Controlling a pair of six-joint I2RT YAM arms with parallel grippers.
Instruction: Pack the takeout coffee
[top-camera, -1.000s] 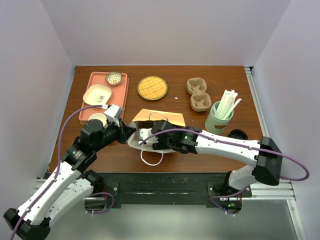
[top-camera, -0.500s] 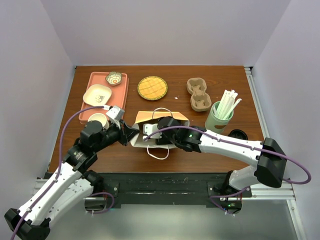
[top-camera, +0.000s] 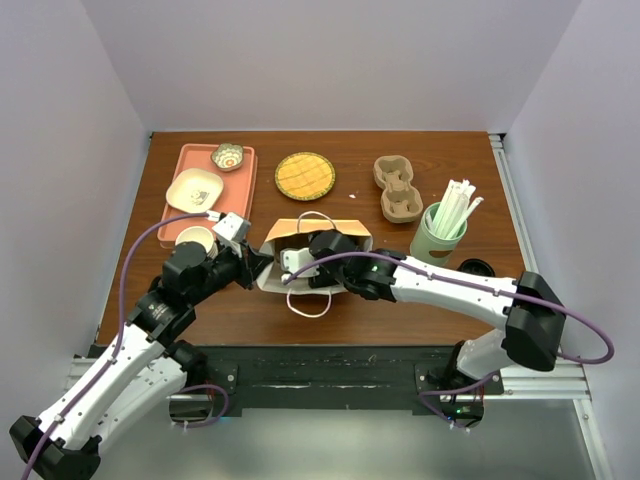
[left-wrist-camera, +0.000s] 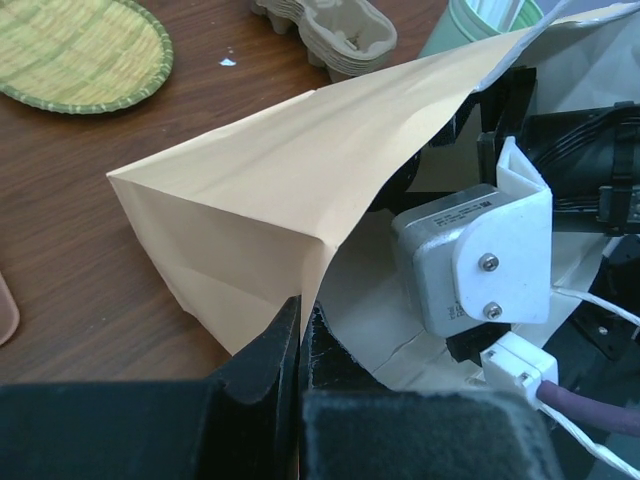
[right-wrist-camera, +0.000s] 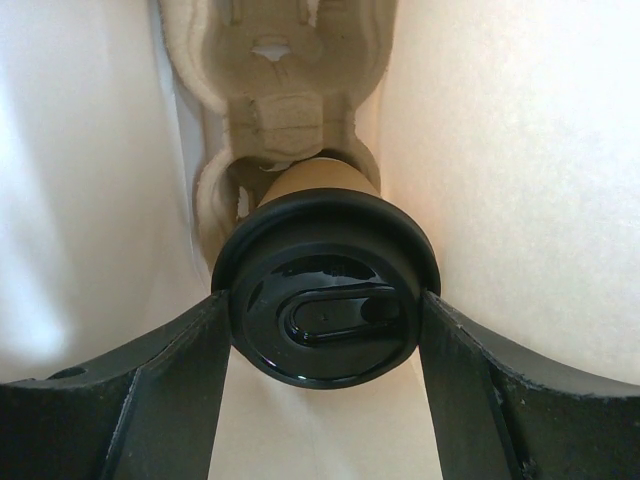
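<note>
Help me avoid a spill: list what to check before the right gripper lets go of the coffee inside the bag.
1. Right gripper clamps the takeout coffee at its black lid, a finger on each side: ok.
2. Lid sits on the cup: ok.
3. Left gripper pinches the paper bag at its rim, holding the mouth open: ok.
4. Cup lines up with a pocket of the pulp carrier in the bag: ok.
5. Cup base seated in that pocket: cannot tell, the lid hides it.
6. Cup upright: cannot tell from these views.
</note>
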